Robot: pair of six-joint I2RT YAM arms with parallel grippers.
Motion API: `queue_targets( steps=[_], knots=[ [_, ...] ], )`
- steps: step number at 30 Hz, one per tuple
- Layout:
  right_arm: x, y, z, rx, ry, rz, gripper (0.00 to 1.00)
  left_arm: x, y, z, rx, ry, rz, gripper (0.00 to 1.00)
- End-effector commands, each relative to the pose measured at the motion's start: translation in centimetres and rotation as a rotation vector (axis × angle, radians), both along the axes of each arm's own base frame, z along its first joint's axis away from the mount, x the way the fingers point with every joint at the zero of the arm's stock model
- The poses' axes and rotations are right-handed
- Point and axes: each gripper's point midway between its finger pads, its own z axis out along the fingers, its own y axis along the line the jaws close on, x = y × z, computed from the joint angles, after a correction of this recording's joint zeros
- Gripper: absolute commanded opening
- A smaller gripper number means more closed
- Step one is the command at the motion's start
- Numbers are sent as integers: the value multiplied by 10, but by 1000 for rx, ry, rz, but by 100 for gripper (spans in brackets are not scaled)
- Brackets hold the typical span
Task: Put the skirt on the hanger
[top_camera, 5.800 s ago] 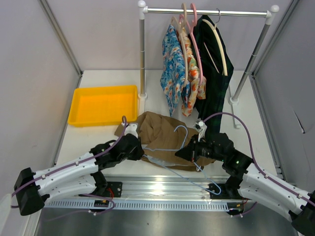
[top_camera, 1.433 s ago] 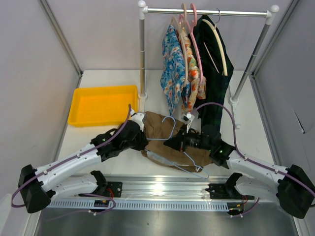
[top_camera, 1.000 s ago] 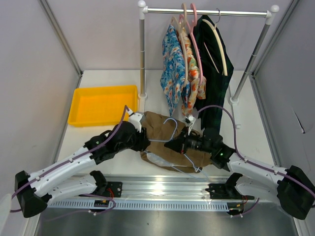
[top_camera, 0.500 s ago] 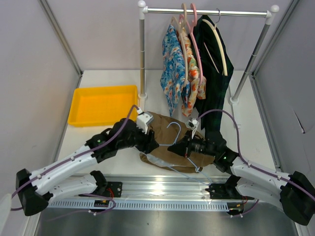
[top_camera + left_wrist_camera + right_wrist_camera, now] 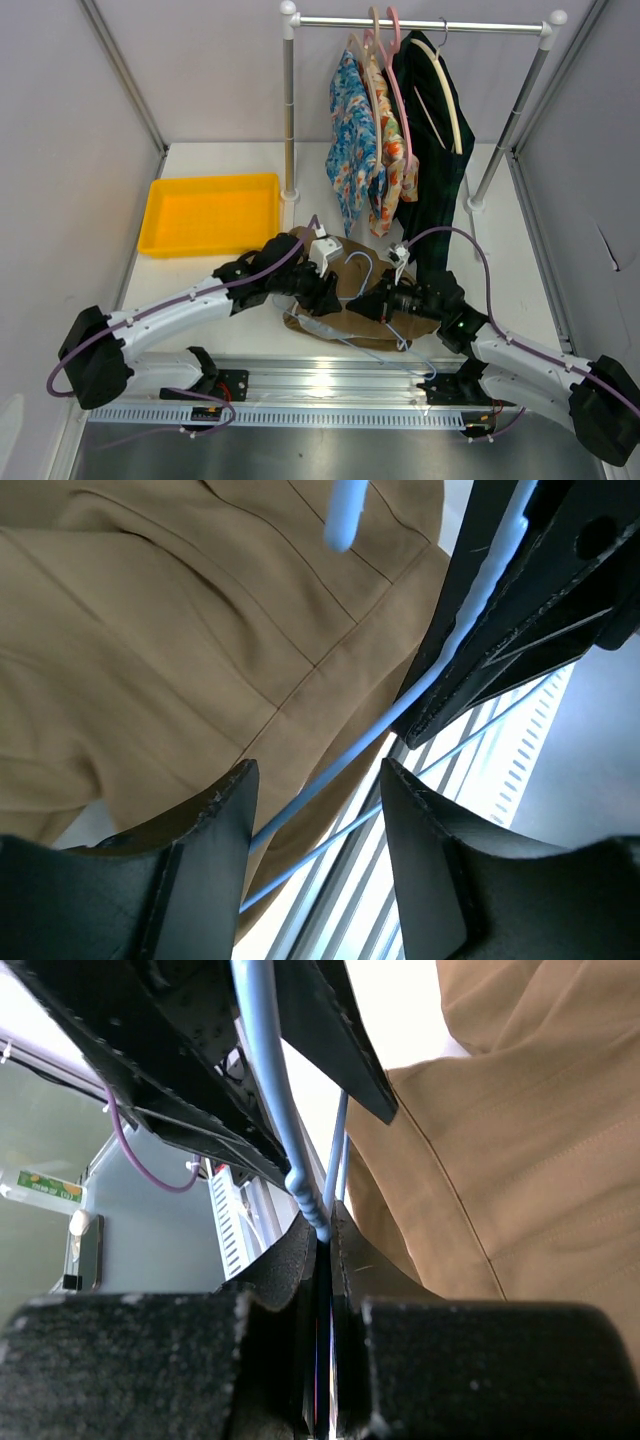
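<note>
The tan skirt (image 5: 352, 312) lies crumpled on the table between my two arms. The thin pale blue wire hanger (image 5: 398, 340) rests over it, hook pointing away from me. My right gripper (image 5: 383, 302) is shut on the hanger; in the right wrist view its fingers (image 5: 300, 1260) pinch the wire (image 5: 265, 1070) beside the skirt (image 5: 500, 1160). My left gripper (image 5: 328, 290) hovers over the skirt close to the right one, and it is open. In the left wrist view (image 5: 315, 820) two hanger wires (image 5: 340, 775) cross the gap between its fingers untouched, above the skirt (image 5: 150, 630).
A yellow tray (image 5: 150, 215) sits at the back left. A clothes rail (image 5: 289, 110) behind the skirt carries floral garments (image 5: 355, 140) and a dark green one (image 5: 430, 150). The metal base rail (image 5: 330, 385) runs along the near edge.
My left gripper has opened and moved right over the skirt, up to the right gripper. The right gripper has kept hold of the hanger and shifted slightly.
</note>
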Motion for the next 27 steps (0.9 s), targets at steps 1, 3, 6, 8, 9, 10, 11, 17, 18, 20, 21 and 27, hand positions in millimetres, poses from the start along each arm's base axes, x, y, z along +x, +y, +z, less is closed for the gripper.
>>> queue_targets(
  steps=[1, 3, 6, 8, 9, 10, 11, 17, 18, 20, 21, 27],
  knots=[
    [6, -3, 19, 57, -59, -20, 0, -4, -17, 15, -70, -9, -111, 56],
    [8, -4, 18, 50, -59, -31, 0, -3, -20, 14, -77, 5, -122, 54],
    [11, -5, 14, 36, -56, -48, 0, -2, -24, 16, -82, 13, -142, 46],
    [15, -6, 11, 23, -53, -68, 0, -2, -25, 14, -70, 24, -162, 41],
    [17, -6, 11, 20, -52, -75, 0, -2, -28, 18, -76, 25, -176, 35],
    [18, -7, 10, 16, -54, -84, 0, -1, -29, 16, -67, 27, -182, 32],
    [21, -8, 8, 5, -48, -102, 0, 1, -28, 14, -60, 32, -181, 27],
    [33, -12, 2, -60, -44, -172, 0, 5, -25, 16, -64, 36, -183, 0],
    [34, -12, 1, -68, -45, -179, 0, 6, -24, 17, -67, 35, -181, 0],
    [36, -13, 1, -85, -42, -194, 0, 9, -22, 15, -58, 25, -163, 0],
    [39, -15, -1, -96, -39, -216, 0, 11, -21, 16, -57, 15, -158, 0],
    [46, -23, -9, -164, -8, -289, 33, 29, -11, 14, -18, -65, -68, 0]
  ],
)
